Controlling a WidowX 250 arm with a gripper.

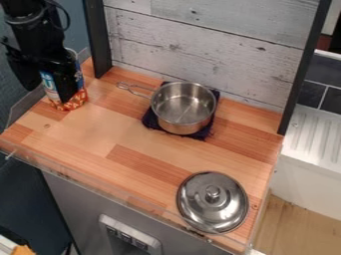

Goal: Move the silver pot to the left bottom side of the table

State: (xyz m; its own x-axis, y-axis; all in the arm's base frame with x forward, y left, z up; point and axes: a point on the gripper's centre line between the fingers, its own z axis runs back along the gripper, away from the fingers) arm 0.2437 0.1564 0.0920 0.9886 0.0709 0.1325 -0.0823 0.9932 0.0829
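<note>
Gripper [61, 80]: in the upper left of the frame, in front of the can; whether it is open or closed, I cannot tell.
Can [68, 104]: upright, its blue and orange label has white lettering.
Silver pot [183, 107]: upper centre, upright on the dark mat [152, 120], handle toward upper left.
Lid [213, 204]: lower right, knob up, on the wooden table [93, 137].

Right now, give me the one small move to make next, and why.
I'd probably ease the black gripper rightward in the view, toward the thin wire handle of the round silver metal pot: the gripper hangs by the blue-and-red can, away from the pot, which sits on a dark cloth with its handle pointing toward the gripper's side.
</note>
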